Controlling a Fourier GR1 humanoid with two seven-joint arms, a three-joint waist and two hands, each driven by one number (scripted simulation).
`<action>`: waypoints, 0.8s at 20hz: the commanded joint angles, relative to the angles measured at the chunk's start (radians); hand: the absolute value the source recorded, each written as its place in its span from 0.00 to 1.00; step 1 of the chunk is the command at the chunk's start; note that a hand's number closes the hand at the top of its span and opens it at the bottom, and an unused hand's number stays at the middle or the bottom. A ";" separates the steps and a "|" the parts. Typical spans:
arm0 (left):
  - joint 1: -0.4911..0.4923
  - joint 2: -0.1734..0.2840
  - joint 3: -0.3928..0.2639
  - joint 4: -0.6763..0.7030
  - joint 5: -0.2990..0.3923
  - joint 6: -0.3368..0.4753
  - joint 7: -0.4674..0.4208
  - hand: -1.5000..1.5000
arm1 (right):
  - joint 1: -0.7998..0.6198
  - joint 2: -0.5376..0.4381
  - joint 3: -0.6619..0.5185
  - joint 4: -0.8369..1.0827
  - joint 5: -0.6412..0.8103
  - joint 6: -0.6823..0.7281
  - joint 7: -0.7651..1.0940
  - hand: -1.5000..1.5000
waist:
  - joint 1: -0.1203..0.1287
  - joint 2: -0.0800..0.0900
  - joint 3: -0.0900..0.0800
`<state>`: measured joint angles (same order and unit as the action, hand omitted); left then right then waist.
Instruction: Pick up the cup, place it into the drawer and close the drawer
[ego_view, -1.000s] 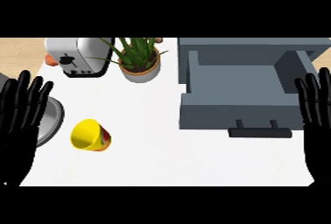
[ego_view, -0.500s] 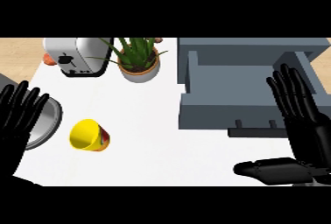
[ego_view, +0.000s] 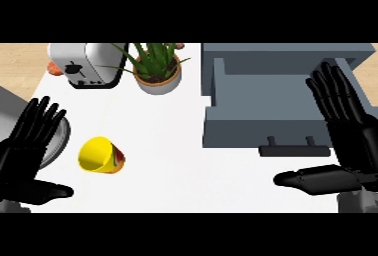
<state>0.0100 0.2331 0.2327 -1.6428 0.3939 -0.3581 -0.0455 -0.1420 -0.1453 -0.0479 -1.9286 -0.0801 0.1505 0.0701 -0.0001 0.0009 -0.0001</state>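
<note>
A yellow cup (ego_view: 100, 155) stands upright on the white counter (ego_view: 184, 165), its mouth facing up. The grey drawer (ego_view: 273, 112) stands pulled open at the right, its dark handle (ego_view: 294, 148) toward me. My left hand (ego_view: 26, 150) is open at the lower left, just left of the cup and apart from it. At the right edge my right hand (ego_view: 345, 135) is open, fingers straight over the drawer's right side, thumb stretched left below the handle. Neither hand holds anything.
A white toaster (ego_view: 87, 64) and a potted plant (ego_view: 156, 67) stand at the back of the counter. A grey round rim (ego_view: 60, 137) shows at the left under my left hand. Wooden floor borders the counter at the far left.
Both hands have moved inward from the edges. The right hand came left over the drawer's right side with its thumb spread. The left hand shifted toward the cup. The cup stayed put.
</note>
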 joint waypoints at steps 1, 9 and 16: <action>0.024 -0.011 0.001 0.048 -0.049 -0.009 -0.028 0.00 | -0.007 0.021 0.033 0.048 0.063 -0.004 -0.056 0.00 | 0.002 -0.001 0.000; -0.006 0.021 0.046 0.340 -0.145 -0.056 -0.213 0.00 | -0.033 0.004 -0.004 -0.059 0.000 -0.008 0.075 0.00 | -0.002 -0.002 0.000; -0.165 0.071 0.066 0.773 -0.267 -0.085 -0.492 0.00 | -0.100 -0.013 -0.044 0.018 -0.014 0.005 0.060 0.00 | -0.005 0.000 -0.001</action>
<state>-0.0923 0.2640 0.2713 -1.0530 0.1572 -0.4144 -0.4311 -0.2217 -0.1497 -0.0714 -1.8977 -0.0738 0.1536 0.0988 -0.0036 0.0011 -0.0006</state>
